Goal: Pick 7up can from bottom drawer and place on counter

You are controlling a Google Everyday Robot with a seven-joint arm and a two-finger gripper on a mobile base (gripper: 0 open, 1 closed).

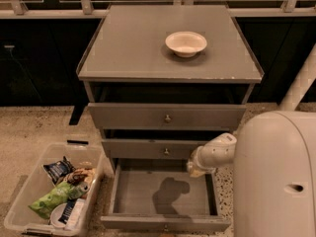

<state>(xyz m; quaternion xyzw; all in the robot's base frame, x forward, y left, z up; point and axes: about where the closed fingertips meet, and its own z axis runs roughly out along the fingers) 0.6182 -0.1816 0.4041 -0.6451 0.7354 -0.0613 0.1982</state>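
The bottom drawer [129, 194] is pulled out below the two upper grey drawers, and its floor shows only the arm's dark shadow. My gripper [196, 168] hangs at the end of the white arm, over the drawer's back right corner, just under the middle drawer's front. I cannot make out the 7up can in the drawer or at the gripper; it is hidden or out of view. The counter [133, 48] is the grey cabinet top, with a white bowl [185, 43] standing on it right of centre.
A clear plastic bin [29, 191] on the floor at the left holds a green snack bag [52, 199] and other packets. My white body [276, 177] fills the lower right. A white post [301, 83] leans at the right. The floor is speckled.
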